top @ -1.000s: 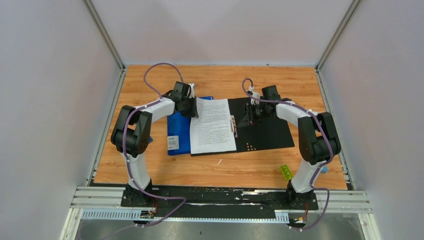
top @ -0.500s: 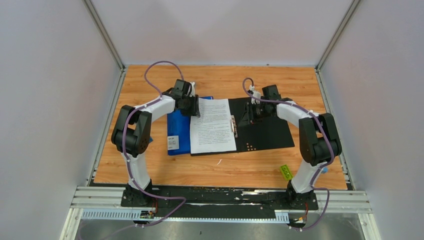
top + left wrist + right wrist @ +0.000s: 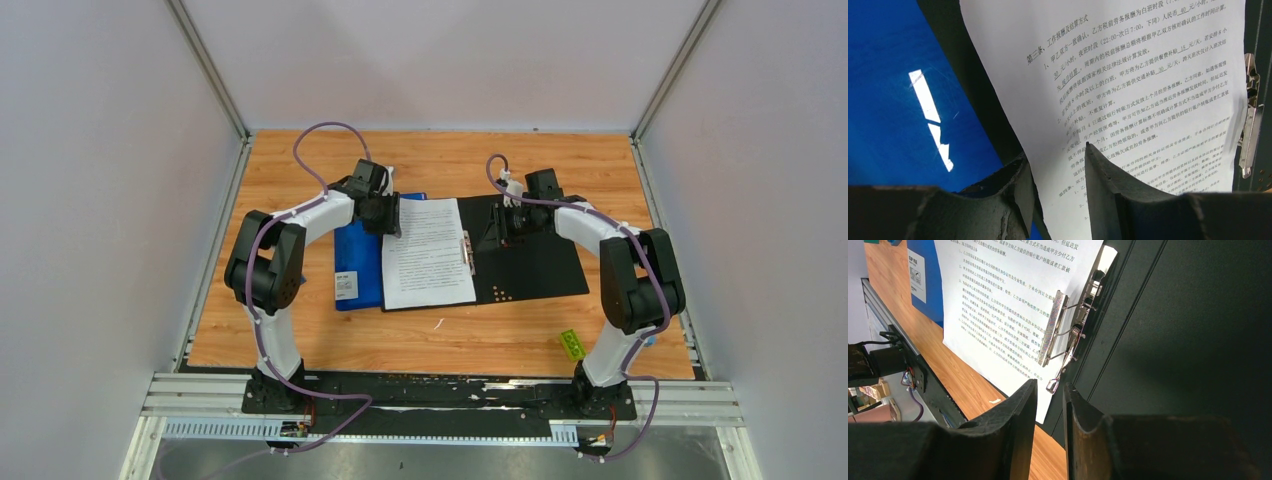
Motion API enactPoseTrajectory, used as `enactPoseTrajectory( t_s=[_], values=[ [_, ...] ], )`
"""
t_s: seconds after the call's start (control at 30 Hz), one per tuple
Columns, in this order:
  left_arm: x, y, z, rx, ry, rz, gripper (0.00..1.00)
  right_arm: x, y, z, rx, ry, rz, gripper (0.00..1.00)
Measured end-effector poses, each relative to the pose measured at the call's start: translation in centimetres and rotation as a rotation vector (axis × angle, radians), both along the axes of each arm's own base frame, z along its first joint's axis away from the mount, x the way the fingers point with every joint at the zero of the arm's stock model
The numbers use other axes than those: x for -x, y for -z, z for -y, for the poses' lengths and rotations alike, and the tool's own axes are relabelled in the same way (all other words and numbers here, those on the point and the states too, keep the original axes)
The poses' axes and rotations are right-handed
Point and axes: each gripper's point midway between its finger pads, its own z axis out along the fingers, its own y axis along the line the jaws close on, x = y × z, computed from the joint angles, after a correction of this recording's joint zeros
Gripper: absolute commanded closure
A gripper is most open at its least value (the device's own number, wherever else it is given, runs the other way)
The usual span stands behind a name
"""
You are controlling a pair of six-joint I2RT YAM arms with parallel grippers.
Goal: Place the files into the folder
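A: The files (image 3: 428, 252), where do they lie against the fingers?

B: Leftmost first. A blue cover (image 3: 358, 262) with a white label (image 3: 345, 285) lies flat on the worktop (image 3: 300, 330), to the left of the left fingers (image 3: 1108, 195). The files come next: white sheets of black print, lying flat. Their left edge runs into the gap between the left fingers, and from there they stretch rightward to the clip (image 3: 1052, 330). How many sheets are in the stack I cannot tell.

A: Are the left fingers pinching them?

B: No, they are released. They stand apart with a plain gap, and the paper's edge is loose between them.

A: And on the right?

B: The metal clip lies along the files' right edge, left of the right fingers (image 3: 1013, 425) and a little beyond them. Its wire lever ends just off their tips. These fingers are only narrowly parted, and I see nothing caught between them. Under them is the black folder (image 3: 530, 262), open flat, and its left part carries the files. A small green object (image 3: 571, 344) sits on the worktop, well apart from the right fingers.
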Motion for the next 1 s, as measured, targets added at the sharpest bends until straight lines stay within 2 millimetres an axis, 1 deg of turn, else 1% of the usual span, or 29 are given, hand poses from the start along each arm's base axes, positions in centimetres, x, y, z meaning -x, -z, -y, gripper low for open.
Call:
enactPoseTrajectory(
  t_s=[0.13, 0.2, 0.27, 0.3, 0.33, 0.5, 0.57, 0.67, 0.77, 0.87, 1.0],
  values=[
    [0.0, 0.1, -0.3, -0.015, -0.009, 0.000, 0.52, 0.1, 0.0, 0.0, 0.000, 0.000, -0.001, 0.73],
    [0.0, 0.1, -0.4, -0.021, -0.012, -0.001, 0.48, 0.1, 0.0, 0.0, 0.000, 0.000, 0.000, 0.73],
    [-0.1, 0.1, -0.6, -0.031, -0.017, -0.002, 0.23, 0.1, -0.1, 0.0, 0.000, 0.000, 0.003, 0.72],
    [-0.3, 0.0, -0.6, -0.035, -0.018, 0.001, 0.02, 0.1, -0.2, 0.0, 0.000, 0.001, 0.005, 0.71],
    [-0.5, -0.3, -0.6, -0.037, -0.023, 0.004, 0.00, 0.0, -0.2, 0.1, 0.002, 0.002, 0.007, 0.70],
    [-1.0, -0.8, -0.7, -0.048, -0.027, 0.019, 0.00, 0.4, -0.6, 0.2, 0.001, 0.036, 0.011, 0.65],
    [-0.9, -0.7, -0.9, -0.058, -0.031, 0.015, 0.00, 0.8, -0.7, 0.2, 0.000, 0.060, 0.005, 0.62],
    [-0.7, -0.6, -1.3, -0.078, -0.038, 0.007, 0.00, 1.6, -0.7, -0.1, -0.004, 0.085, -0.005, 0.54],
    [-0.4, -1.0, -1.6, -0.094, -0.035, -0.004, 0.00, 2.5, -0.6, -0.5, -0.022, 0.116, -0.013, 0.51],
    [-0.3, -2.1, -1.7, -0.097, -0.025, 0.011, 0.00, 3.6, -0.3, -0.7, -0.049, 0.152, -0.033, 0.48],
    [-0.1, -4.4, -1.9, -0.074, -0.019, 0.078, 0.00, 4.9, 0.7, -0.7, -0.091, 0.219, -0.075, 0.48]
  ],
)
